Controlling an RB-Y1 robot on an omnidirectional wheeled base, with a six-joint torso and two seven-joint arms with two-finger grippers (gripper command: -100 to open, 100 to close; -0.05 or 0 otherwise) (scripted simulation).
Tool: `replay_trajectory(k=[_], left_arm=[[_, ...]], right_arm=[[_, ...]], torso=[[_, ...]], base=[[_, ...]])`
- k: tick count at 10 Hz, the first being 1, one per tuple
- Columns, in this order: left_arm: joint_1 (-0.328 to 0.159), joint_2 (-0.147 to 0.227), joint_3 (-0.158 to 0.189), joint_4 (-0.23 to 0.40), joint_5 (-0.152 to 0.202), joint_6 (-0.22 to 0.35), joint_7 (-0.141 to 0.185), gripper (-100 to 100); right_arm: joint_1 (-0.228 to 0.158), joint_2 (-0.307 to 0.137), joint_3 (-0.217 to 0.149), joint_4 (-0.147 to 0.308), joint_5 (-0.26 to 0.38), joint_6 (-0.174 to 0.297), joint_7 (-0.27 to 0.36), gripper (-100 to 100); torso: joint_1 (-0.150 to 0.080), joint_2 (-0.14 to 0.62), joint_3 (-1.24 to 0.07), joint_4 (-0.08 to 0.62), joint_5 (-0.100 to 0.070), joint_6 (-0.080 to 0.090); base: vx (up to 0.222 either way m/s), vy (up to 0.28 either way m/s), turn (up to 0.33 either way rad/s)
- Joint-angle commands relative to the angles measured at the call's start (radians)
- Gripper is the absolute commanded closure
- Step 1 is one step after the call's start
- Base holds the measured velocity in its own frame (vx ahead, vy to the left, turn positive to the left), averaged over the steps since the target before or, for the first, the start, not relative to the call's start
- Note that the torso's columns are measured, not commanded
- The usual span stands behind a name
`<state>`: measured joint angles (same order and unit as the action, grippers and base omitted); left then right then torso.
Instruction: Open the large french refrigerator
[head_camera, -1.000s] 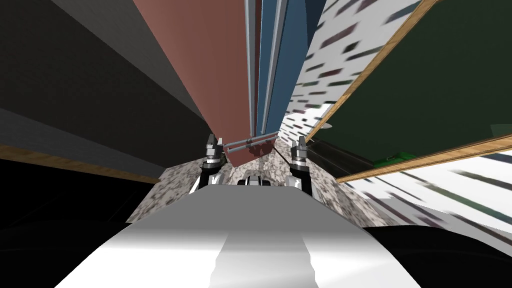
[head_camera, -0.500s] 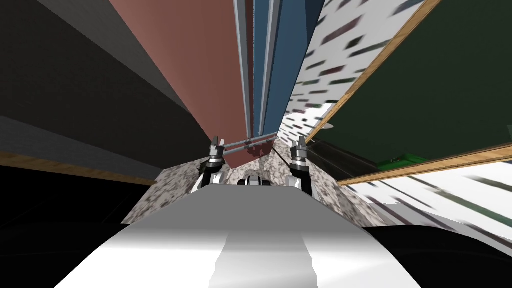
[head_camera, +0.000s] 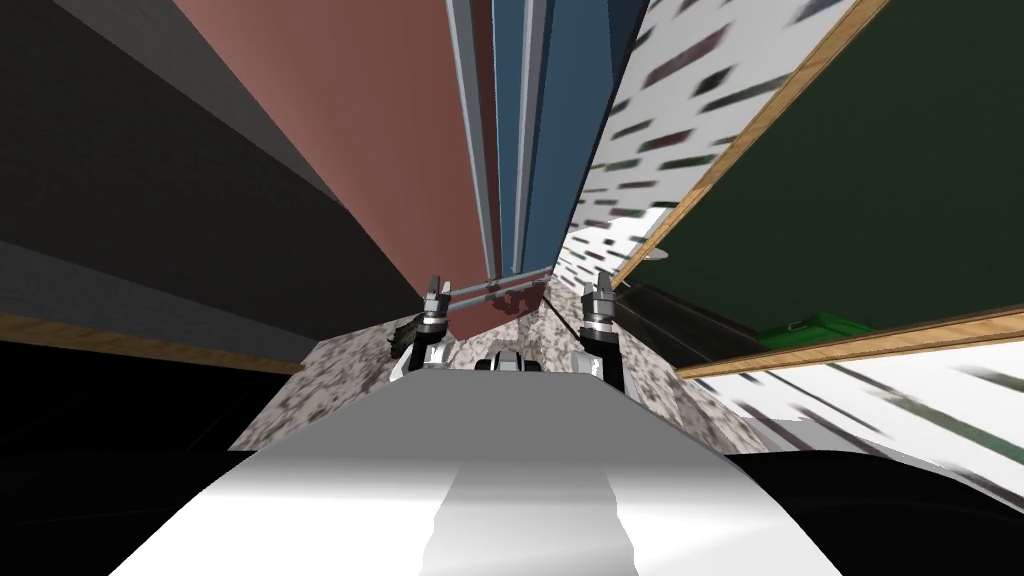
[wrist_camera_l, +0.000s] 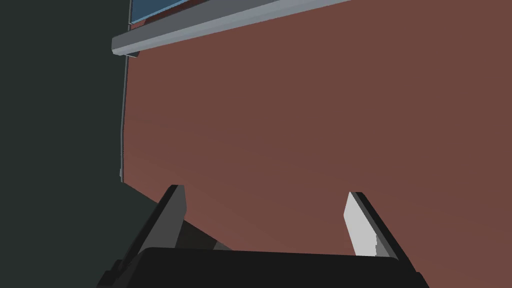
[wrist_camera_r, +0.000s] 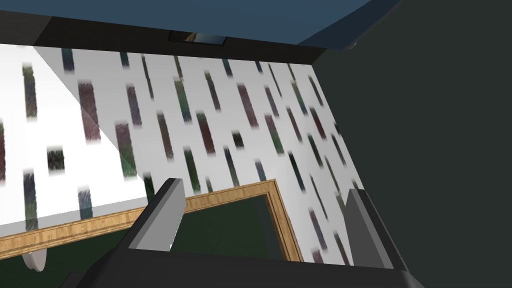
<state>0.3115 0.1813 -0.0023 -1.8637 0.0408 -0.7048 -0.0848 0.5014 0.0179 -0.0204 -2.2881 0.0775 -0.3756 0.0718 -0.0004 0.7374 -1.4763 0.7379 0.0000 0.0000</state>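
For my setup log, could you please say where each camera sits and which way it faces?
Head view: on the head, steeply down and forward at the refrigerator's reddish-brown door, blue door and grey handles; left claw and right claw show small.
Left wrist view: on that hand, along its open claw at the reddish-brown door.
Right wrist view: on that hand, along its open claw at a patterned wall beside the blue door.
Shared: head and left wrist views both show the reddish-brown door.
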Motion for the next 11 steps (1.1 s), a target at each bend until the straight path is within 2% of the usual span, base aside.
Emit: replay_trajectory(k=[1, 3, 5, 8, 11], left_arm=[[-0.029, 0.001, 0.008, 0.074, 0.002, -0.028, 0.010, -100], [-0.047, 0.001, 0.013, 0.122, 0.003, -0.046, 0.017, -100], [-0.086, -0.003, 0.024, 0.191, 0.005, -0.083, 0.030, -100], [-0.107, -0.005, 0.029, 0.265, 0.006, -0.101, 0.037, -100], [-0.148, -0.010, 0.040, 0.354, 0.008, -0.139, 0.052, -100]], right_arm=[[0.000, 0.000, 0.000, 0.000, 0.000, 0.000, 0.000, 0], [0.000, 0.000, 0.000, 0.000, 0.000, 0.000, 0.000, 0], [0.000, 0.000, 0.000, 0.000, 0.000, 0.000, 0.000, 0], [0.000, 0.000, 0.000, 0.000, 0.000, 0.000, 0.000, 0], [0.000, 0.000, 0.000, 0.000, 0.000, 0.000, 0.000, 0]], torso=[[0.001, 0.002, 0.001, 0.000, 0.000, 0.000], [-0.001, -0.001, -0.001, 0.000, 0.000, 0.000], [0.000, 0.001, 0.001, 0.000, 0.000, 0.000], [0.000, 0.003, 0.002, 0.001, 0.000, 0.000], [0.002, 0.000, 0.000, 0.000, 0.000, 0.000]], base=[[0.065, -0.076, 0.010], [0.094, -0.095, 0.015], [0.104, -0.107, 0.021], [0.064, -0.096, 0.009], [0.061, -0.078, 0.013]])
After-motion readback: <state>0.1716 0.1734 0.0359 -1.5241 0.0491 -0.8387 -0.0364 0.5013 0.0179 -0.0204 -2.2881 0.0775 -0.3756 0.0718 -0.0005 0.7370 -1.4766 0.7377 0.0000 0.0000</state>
